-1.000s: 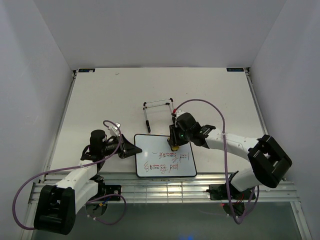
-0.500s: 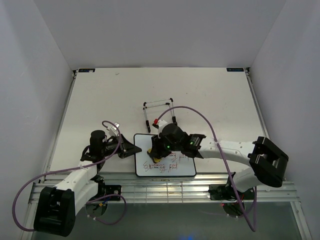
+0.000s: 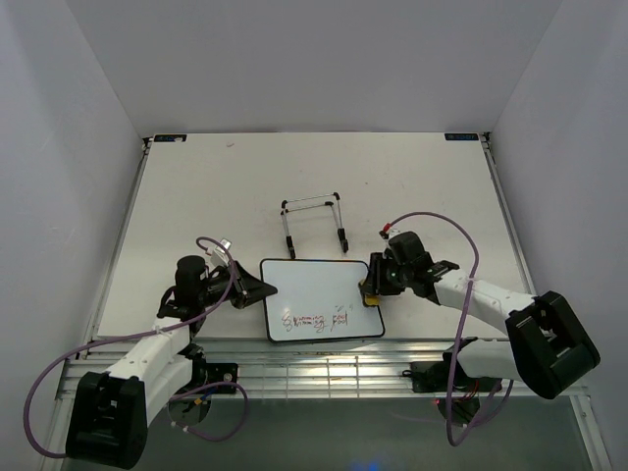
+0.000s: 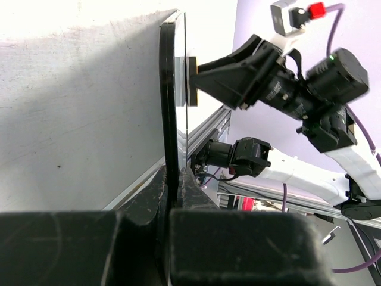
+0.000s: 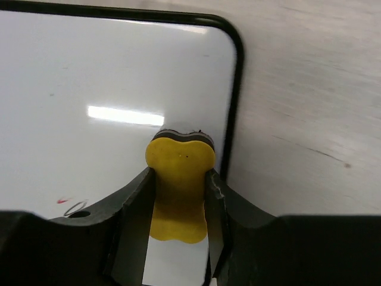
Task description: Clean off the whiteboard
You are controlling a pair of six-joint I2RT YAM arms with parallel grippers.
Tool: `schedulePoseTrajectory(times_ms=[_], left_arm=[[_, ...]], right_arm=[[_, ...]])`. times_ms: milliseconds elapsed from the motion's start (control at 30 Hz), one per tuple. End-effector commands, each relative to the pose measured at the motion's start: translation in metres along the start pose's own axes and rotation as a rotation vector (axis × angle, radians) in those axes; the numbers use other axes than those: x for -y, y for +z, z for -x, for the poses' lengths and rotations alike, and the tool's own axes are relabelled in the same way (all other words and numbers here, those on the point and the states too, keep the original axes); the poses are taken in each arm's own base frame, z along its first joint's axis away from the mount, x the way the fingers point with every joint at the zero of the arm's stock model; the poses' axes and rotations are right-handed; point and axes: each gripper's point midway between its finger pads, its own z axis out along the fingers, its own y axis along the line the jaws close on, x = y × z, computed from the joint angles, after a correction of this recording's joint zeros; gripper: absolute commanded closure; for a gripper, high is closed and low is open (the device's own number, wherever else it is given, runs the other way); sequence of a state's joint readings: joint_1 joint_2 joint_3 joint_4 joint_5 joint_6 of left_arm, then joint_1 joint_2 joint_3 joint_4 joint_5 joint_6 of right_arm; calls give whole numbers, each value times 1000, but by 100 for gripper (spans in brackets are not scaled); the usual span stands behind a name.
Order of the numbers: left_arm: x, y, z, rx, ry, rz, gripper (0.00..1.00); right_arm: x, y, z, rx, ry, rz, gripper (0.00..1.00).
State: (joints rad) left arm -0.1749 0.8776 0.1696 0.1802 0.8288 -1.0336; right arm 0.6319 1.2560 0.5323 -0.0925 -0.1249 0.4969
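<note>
The whiteboard (image 3: 314,289) lies flat near the table's front edge, black-framed, its upper part wiped white, with red and dark writing (image 3: 316,320) along its lower part. My left gripper (image 3: 257,288) is shut on the board's left edge; the left wrist view shows the board edge-on (image 4: 171,107) between the fingers. My right gripper (image 3: 371,290) is shut on the yellow eraser (image 5: 180,182) and presses it on the board's right side, close to the frame's top right corner (image 5: 235,42). A small red mark (image 5: 64,200) shows low left in the right wrist view.
A silver wire stand (image 3: 312,222) lies just behind the board. The table's front rail (image 3: 324,368) runs close below the board. Purple cables loop over both arms.
My right gripper has swept the eraser from the board's middle left across to its right edge. The upper lines of writing are gone. The board has shifted slightly. The left gripper kept its hold.
</note>
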Motion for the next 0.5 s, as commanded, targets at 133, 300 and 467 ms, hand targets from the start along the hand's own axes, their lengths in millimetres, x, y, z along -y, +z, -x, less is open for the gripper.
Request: schedulePoseTrajectory(times_ms=[133,300,467], left_arm=[[12,-1,13,52,110,-53,100],[9,-1,12,56,108,-48,100],[9,-2,14,70,99,-45,100]], right_arm=[[53,-12,-42,-176,33,-123,77],[18,-16,-27,-117,3,-5,79],[-46,-17,-24,-67,-84,152,80]])
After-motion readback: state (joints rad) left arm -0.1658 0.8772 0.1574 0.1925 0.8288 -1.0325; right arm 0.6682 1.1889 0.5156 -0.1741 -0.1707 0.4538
